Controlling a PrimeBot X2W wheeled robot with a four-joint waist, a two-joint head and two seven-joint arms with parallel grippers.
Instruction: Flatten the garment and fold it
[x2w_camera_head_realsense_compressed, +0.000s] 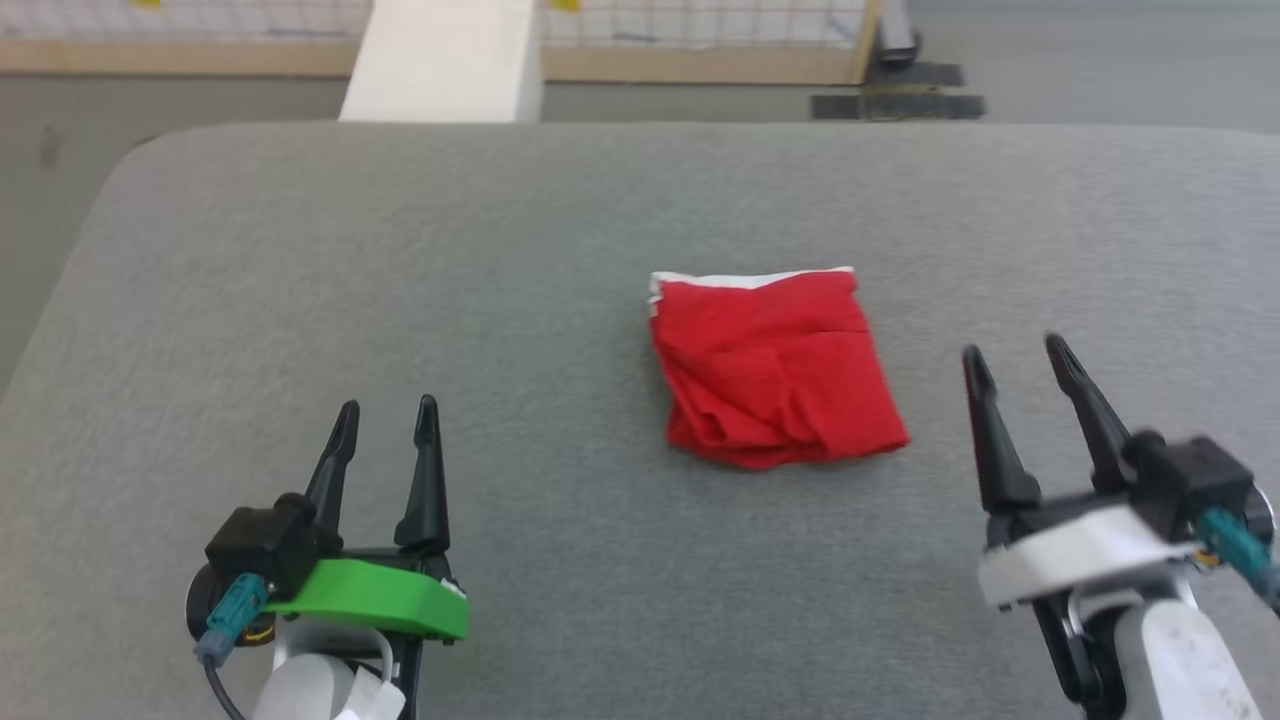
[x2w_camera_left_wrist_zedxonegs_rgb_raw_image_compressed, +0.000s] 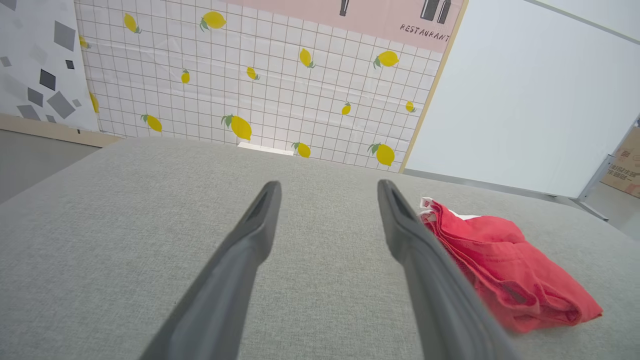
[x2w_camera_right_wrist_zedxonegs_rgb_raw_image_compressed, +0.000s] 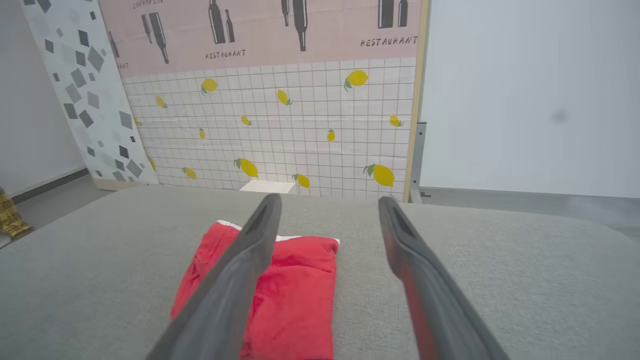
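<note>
Nearest the camera in the head view, the left end effector (x2w_camera_head_realsense_compressed: 385, 412) sits at 7 o'clock, fingers parted and gripping nothing. At 4 o'clock, the right end effector (x2w_camera_head_realsense_compressed: 1015, 352) is likewise spread and empty. Beyond and between them, the garment (x2w_camera_head_realsense_compressed: 775, 370) lies folded into a compact red rectangle on the grey counter (x2w_camera_head_realsense_compressed: 500, 250). Its white edge runs along its 12 o'clock side. It is clear of both end effectors.

Left wrist view: both fingers (x2w_camera_left_wrist_zedxonegs_rgb_raw_image_compressed: 250, 240) stand apart over the counter. The garment lies at 3 o'clock, layers stacked and wrinkled.

Right wrist view: both fingers stand apart. The garment lies at 7 o'clock, partly hidden behind one finger. A lemon-printed panel (x2w_camera_right_wrist_zedxonegs_rgb_raw_image_compressed: 280, 130) stands at 12 o'clock.
</note>
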